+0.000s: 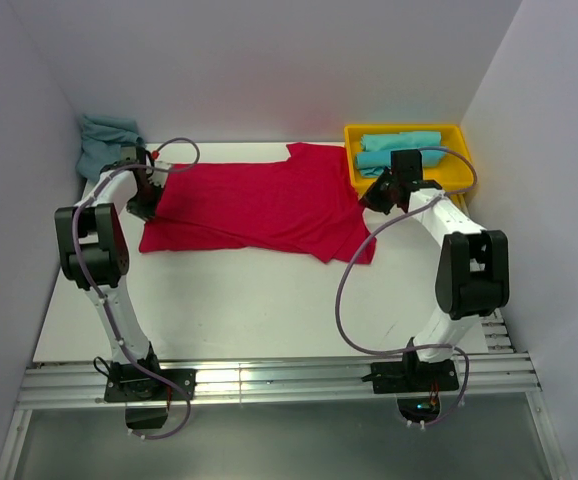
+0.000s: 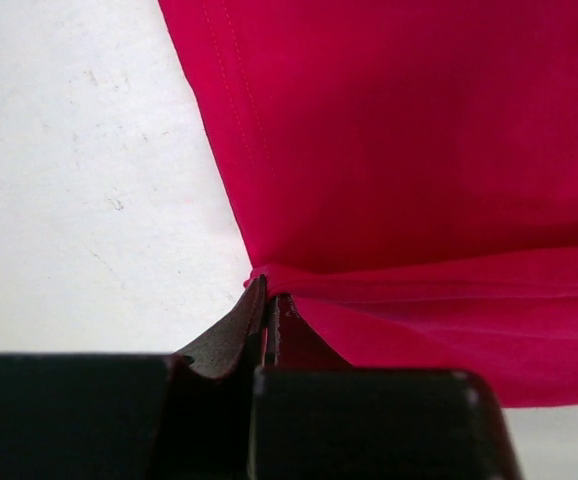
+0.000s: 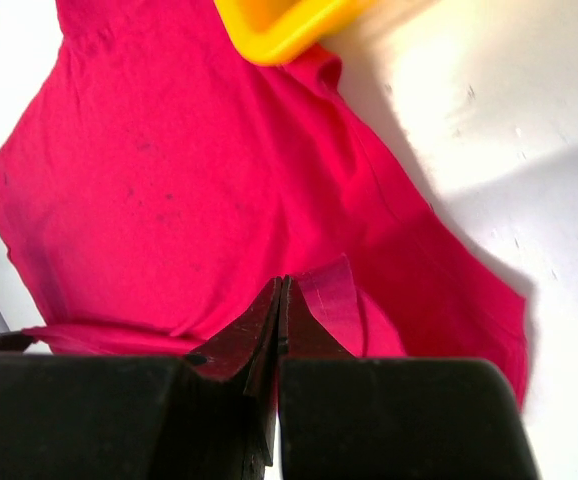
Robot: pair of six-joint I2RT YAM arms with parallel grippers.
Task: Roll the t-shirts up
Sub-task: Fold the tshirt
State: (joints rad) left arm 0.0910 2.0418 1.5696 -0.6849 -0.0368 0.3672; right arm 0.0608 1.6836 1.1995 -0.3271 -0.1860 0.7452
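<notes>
Bright even light, soft shadows; left claw (image 2: 269,300) and right claw (image 3: 281,295) blur close-up.

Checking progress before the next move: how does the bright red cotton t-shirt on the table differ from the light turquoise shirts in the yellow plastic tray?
The bright red cotton t-shirt lies spread on the white table; the light turquoise shirts sit bundled up in the yellow plastic tray. The left gripper and right gripper pinch the red one; the turquoise ones are untouched. Both are plain, unprinted cloth.
</notes>
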